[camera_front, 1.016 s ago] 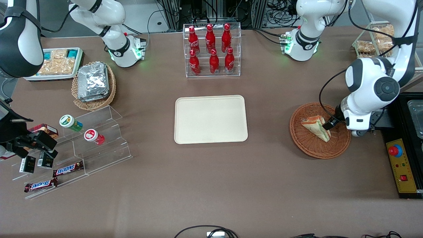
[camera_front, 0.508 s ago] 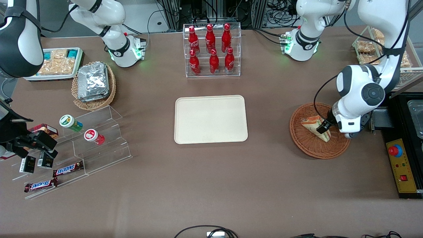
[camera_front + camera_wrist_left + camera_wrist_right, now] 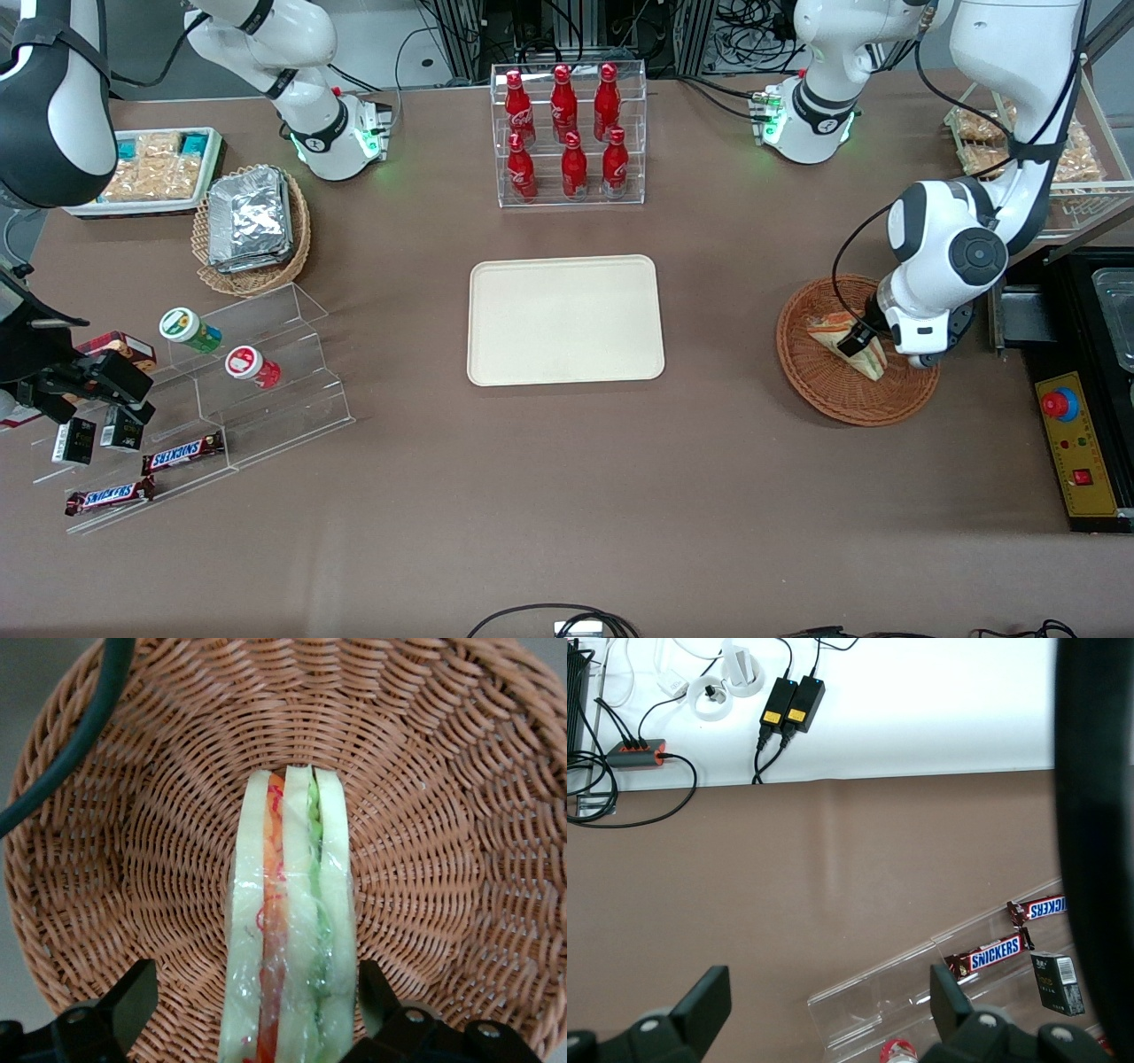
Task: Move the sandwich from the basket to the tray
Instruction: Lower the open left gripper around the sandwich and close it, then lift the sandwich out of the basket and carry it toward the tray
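Tray [image 3: 565,320] sits bare at frame centre on the brown desk [image 3: 567,496], with the bottle rack [image 3: 569,133] above it at top centre. Basket [image 3: 856,349] is right of centre and well apart from the tray, with the sandwich [image 3: 833,329] standing on edge inside it, filling edge up. Gripper [image 3: 858,342] is down in the basket over the sandwich [image 3: 288,930], jaws spread wide, one finger [image 3: 133,997] on each side and neither touching the wrap.

Wrapped sandwich [image 3: 288,921] on edge in wicker basket [image 3: 833,394]; cream tray [image 3: 565,319] apart; gripper [image 3: 252,1005] astride sandwich
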Tool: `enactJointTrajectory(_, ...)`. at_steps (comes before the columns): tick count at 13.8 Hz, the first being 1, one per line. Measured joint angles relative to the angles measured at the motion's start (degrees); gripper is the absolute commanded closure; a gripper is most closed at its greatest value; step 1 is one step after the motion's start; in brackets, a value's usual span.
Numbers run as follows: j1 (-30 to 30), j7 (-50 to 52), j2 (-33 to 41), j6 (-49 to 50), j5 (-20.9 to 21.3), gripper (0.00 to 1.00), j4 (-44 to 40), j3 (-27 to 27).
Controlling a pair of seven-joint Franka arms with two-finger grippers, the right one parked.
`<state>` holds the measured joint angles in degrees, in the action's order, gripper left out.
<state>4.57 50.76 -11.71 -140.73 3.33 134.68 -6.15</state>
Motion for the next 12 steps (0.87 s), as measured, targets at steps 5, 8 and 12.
enactJointTrajectory(5,0.0,3.0,-1.6,-1.8,0.0,1.0,0.0,0.0)
enactJointTrajectory(8,0.0,3.9,-1.7,-2.0,0.0,1.0,0.0,-0.1)
enactJointTrajectory(12,-0.8,3.9,-0.9,-1.6,0.0,1.0,-0.6,-0.2)
